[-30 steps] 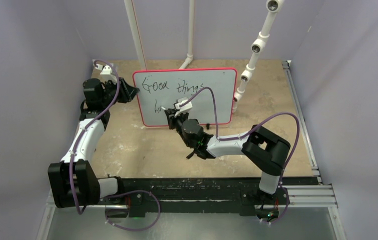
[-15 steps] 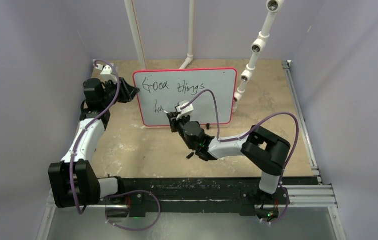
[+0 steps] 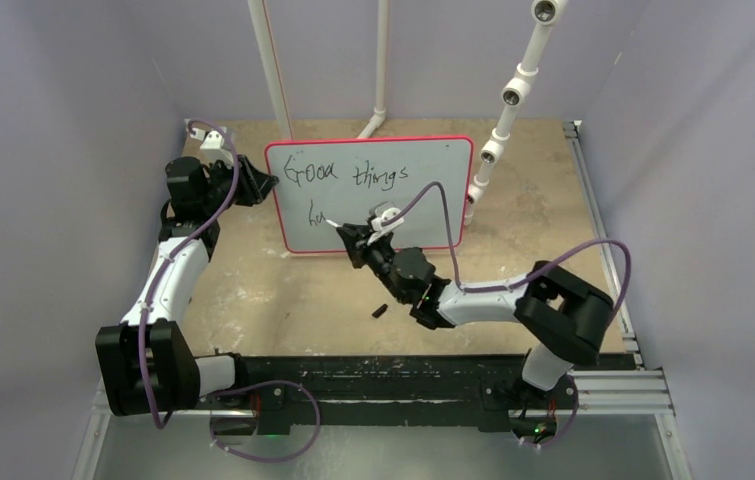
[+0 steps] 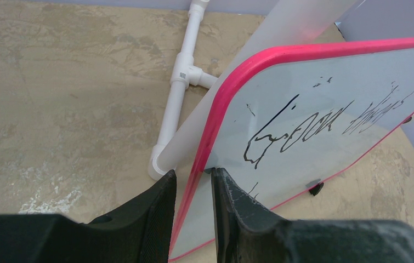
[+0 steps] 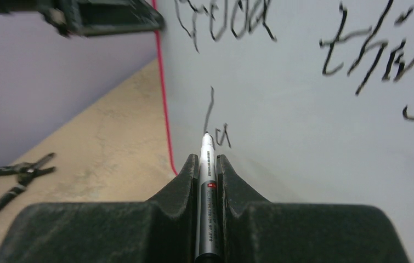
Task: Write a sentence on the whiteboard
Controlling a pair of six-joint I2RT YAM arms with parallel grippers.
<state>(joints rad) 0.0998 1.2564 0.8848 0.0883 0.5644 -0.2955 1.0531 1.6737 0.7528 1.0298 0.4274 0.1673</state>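
The table (image 3: 283,300) is tan and blotchy. A whiteboard (image 3: 443,165) stands on it on little black feet (image 4: 315,189). White pipes (image 4: 173,109) lie behind the board. Black pliers (image 5: 12,175) lie on the table too.

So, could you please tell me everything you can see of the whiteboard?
The whiteboard is a glossy white rectangle with a thin red-pink rim, rounded corners and small black feet. It stands nearly upright on the tan table, white pipes behind it. The left tool grips its side edge. Black handwriting reads "Good things", with a second line just begun, where the marker in the right tool is held just off the surface.
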